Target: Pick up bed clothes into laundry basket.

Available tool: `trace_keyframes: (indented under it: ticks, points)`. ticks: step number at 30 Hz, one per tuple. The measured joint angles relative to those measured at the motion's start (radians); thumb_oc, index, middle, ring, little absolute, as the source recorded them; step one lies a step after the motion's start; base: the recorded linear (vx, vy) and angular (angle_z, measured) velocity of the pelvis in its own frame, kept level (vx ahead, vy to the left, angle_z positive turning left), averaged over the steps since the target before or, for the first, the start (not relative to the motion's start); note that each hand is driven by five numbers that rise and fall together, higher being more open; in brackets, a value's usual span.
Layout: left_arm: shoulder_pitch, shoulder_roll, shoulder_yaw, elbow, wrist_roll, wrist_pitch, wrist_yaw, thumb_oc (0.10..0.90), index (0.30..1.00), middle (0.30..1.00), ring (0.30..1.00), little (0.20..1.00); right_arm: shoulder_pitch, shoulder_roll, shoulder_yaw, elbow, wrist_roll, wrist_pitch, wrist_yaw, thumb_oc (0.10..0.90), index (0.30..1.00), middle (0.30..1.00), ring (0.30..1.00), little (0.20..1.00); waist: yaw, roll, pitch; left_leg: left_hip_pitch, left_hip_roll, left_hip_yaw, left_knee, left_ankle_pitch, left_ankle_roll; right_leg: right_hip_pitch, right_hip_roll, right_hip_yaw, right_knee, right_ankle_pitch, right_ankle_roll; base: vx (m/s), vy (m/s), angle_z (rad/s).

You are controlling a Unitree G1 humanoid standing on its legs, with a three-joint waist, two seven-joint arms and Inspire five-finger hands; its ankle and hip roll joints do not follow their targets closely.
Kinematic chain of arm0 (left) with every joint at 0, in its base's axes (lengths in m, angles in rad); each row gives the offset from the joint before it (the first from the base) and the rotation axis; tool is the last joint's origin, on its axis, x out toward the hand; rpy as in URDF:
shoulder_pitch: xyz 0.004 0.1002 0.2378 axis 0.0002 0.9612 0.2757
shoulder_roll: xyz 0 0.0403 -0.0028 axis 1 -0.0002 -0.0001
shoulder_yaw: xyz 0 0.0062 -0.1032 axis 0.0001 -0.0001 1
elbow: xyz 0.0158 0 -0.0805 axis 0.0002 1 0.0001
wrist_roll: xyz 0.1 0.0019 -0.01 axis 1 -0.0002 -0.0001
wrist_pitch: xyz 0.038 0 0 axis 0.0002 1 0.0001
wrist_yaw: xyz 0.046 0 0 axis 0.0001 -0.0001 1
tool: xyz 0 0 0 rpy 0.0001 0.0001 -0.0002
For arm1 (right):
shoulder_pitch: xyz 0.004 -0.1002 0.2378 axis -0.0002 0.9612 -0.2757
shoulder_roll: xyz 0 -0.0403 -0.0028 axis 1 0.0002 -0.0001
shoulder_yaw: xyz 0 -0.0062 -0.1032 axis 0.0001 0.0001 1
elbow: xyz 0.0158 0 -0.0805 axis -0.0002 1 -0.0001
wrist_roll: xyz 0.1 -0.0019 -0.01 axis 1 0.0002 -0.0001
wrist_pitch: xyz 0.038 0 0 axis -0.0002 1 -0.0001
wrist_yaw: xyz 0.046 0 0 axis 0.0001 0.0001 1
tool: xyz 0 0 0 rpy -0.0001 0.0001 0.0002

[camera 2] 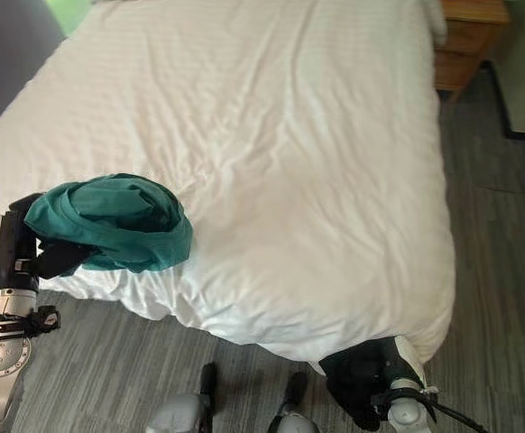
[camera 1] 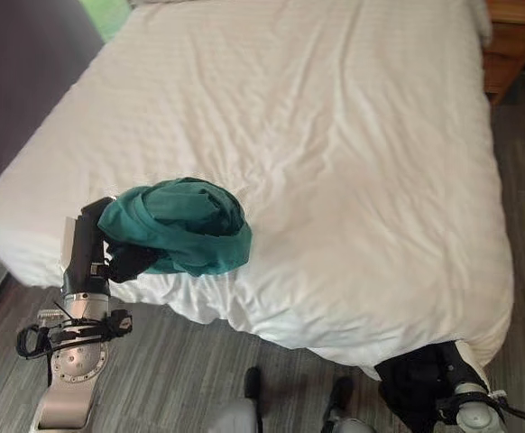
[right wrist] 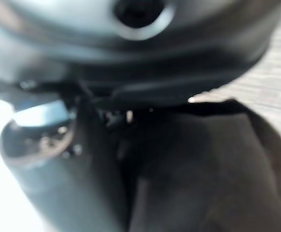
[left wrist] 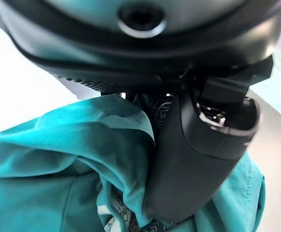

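The left hand [camera 1: 109, 248] grasps a bunched teal garment [camera 1: 186, 225]; the right hand holds a black cloth

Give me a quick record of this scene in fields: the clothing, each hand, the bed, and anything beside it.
clothing: teal garment, bunched at the bed's near left edge
left hand: left hand, curled on the teal garment, thumb pressed into the cloth
right hand: right hand, low by the bed's near right corner; fingers closed on a black cloth
bed: white bed, sheet lightly wrinkled
beside bed: wooden nightstand at the far right
floor: grey wood-look floor
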Motion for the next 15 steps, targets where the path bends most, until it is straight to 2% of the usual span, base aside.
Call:
trace_keyframes:
  ticks: [1,2,3,4,5,6,7,8,9,10,11,12,13,14,15]
  points:
    - [0.004,-0.009,-0.002,0.005,-0.015,-0.001,-0.011,0.4,0.3,0.3,0.3,0.3,-0.011,-0.002,-0.003,-0.002,0.003,0.001,0.002,0.4,0.3,0.3,0.3,0.3,-0.001,-0.036,0.02,-0.051,-0.019,-0.024,0.22,-0.083,0.008,-0.003,-0.044,-0.001,0.0,0.022,-0.036,-0.19,-0.014,-0.36]
    - [0.014,-0.031,-0.006,0.023,-0.032,-0.001,-0.024,0.4,0.3,0.3,0.3,0.3,-0.019,0.004,-0.016,-0.012,0.005,0.004,0.009,0.4,0.3,0.3,0.3,0.3,0.001,-0.039,0.018,-0.083,-0.013,-0.064,0.51,-0.163,0.015,0.013,-0.058,0.015,0.0,0.025,-0.045,-0.19,0.04,-0.45]
    - [0.018,-0.033,-0.012,0.036,-0.037,0.0,-0.031,0.4,0.3,0.3,0.3,0.3,-0.015,0.005,-0.02,-0.025,0.006,0.004,0.012,0.4,0.3,0.3,0.3,0.3,-0.016,-0.049,0.012,-0.06,-0.012,-0.093,0.573,-0.179,0.003,0.017,-0.067,0.008,0.001,0.031,-0.052,-0.11,0.04,-0.28]
    - [0.028,-0.036,-0.017,0.039,-0.038,-0.001,-0.046,0.4,0.3,0.3,0.3,0.3,-0.015,0.005,-0.029,-0.042,0.007,0.004,0.017,0.4,0.3,0.3,0.3,0.3,-0.059,-0.053,-0.008,-0.028,-0.008,-0.132,0.608,-0.179,-0.003,0.018,-0.081,0.008,0.001,0.027,-0.04,-0.24,0.135,0.01]
    - [0.031,-0.042,-0.02,0.03,-0.038,-0.004,-0.053,0.4,0.3,0.3,0.3,0.3,-0.022,0.0,-0.034,-0.052,0.015,0.004,0.016,0.4,0.3,0.3,0.3,0.3,-0.078,-0.042,-0.019,-0.002,-0.01,-0.152,0.575,-0.138,0.009,0.005,-0.082,0.017,0.011,0.023,-0.029,-0.28,0.197,0.01]
    - [0.017,-0.047,-0.032,0.024,-0.038,-0.013,-0.055,0.4,0.3,0.3,0.3,0.3,-0.029,-0.008,-0.041,-0.061,0.027,0.004,0.018,0.4,0.3,0.3,0.3,0.3,-0.1,-0.041,-0.023,0.015,-0.006,-0.18,0.536,-0.162,-0.026,-0.021,-0.087,0.048,0.023,0.063,-0.021,-0.54,0.316,-0.17]
    - [-0.01,-0.052,-0.051,0.037,-0.037,-0.014,-0.059,0.4,0.3,0.3,0.3,0.3,-0.045,-0.001,-0.04,-0.051,0.037,0.012,0.019,0.4,0.3,0.3,0.3,0.3,-0.109,-0.048,-0.017,0.056,-0.012,-0.185,0.485,-0.209,-0.023,-0.033,-0.091,0.066,0.033,0.061,0.01,-0.52,0.239,-0.07]
    - [-0.016,-0.057,-0.068,0.038,-0.035,-0.012,-0.058,0.4,0.3,0.3,0.3,0.3,-0.037,0.01,-0.04,-0.072,0.04,0.01,0.027,0.4,0.3,0.3,0.3,0.3,-0.136,-0.051,-0.025,0.084,0.005,-0.184,0.436,-0.288,-0.036,-0.041,-0.09,0.078,0.042,0.104,0.03,-0.4,0.159,0.0]
    - [-0.011,-0.063,-0.084,0.036,-0.034,-0.011,-0.054,0.4,0.3,0.3,0.3,0.3,-0.035,0.015,-0.042,-0.078,0.042,0.01,0.026,0.4,0.3,0.3,0.3,0.3,-0.147,-0.037,-0.033,0.113,0.027,-0.175,0.387,-0.351,-0.014,-0.049,-0.067,0.076,0.051,0.109,0.044,-0.29,0.085,-0.03]
    - [-0.026,-0.063,-0.124,0.043,-0.031,-0.009,-0.048,0.4,0.3,0.3,0.3,0.3,-0.033,0.024,-0.045,-0.091,0.044,0.008,0.023,0.4,0.3,0.3,0.3,0.3,-0.154,-0.026,-0.049,0.156,0.051,-0.174,0.289,-0.426,0.01,-0.085,-0.042,0.082,0.07,0.109,0.057,-0.33,0.121,-0.1]
    - [-0.07,-0.051,-0.169,0.072,-0.021,-0.003,-0.047,0.4,0.3,0.3,0.3,0.3,-0.035,0.034,-0.042,-0.102,0.044,0.005,0.023,0.4,0.3,0.3,0.3,0.3,-0.16,-0.064,-0.047,0.175,0.033,-0.172,0.197,-0.433,0.008,-0.124,-0.071,0.093,0.094,0.116,0.069,-0.54,0.153,0.04]
    - [-0.095,-0.046,-0.199,0.089,-0.011,0.005,-0.048,0.4,0.3,0.3,0.3,0.3,-0.031,0.042,-0.05,-0.107,0.044,0.004,0.024,0.4,0.3,0.3,0.3,0.3,-0.178,-0.085,-0.049,0.174,0.017,-0.172,0.172,-0.435,0.014,-0.142,-0.093,0.096,0.101,0.13,0.08,-0.61,0.184,0.18]
    - [-0.121,-0.037,-0.241,0.119,0.005,0.016,-0.048,0.4,0.3,0.3,0.3,0.3,-0.031,0.068,-0.057,-0.107,0.042,0.006,0.022,0.4,0.3,0.3,0.3,0.3,-0.183,-0.124,-0.05,0.172,-0.017,-0.156,0.151,-0.425,0.042,-0.165,-0.123,0.095,0.104,0.167,0.069,-0.58,0.179,-0.12]
    - [-0.125,-0.039,-0.266,0.156,0.015,0.022,-0.044,0.4,0.3,0.3,0.3,0.3,-0.043,0.099,-0.05,-0.116,0.037,0.007,0.017,0.4,0.3,0.3,0.3,0.3,-0.184,-0.156,-0.04,0.15,-0.042,-0.133,0.173,-0.416,0.06,-0.184,-0.155,0.104,0.092,0.246,0.06,-0.58,0.188,-0.28]
    - [-0.134,-0.037,-0.297,0.179,0.021,0.026,-0.048,0.4,0.3,0.3,0.3,0.3,-0.03,0.102,-0.05,-0.144,0.033,0.006,0.021,0.4,0.3,0.3,0.3,0.3,-0.204,-0.151,-0.042,0.164,-0.06,-0.13,0.153,-0.435,0.124,-0.191,-0.154,0.109,0.101,0.262,0.096,-0.58,0.163,-0.46]
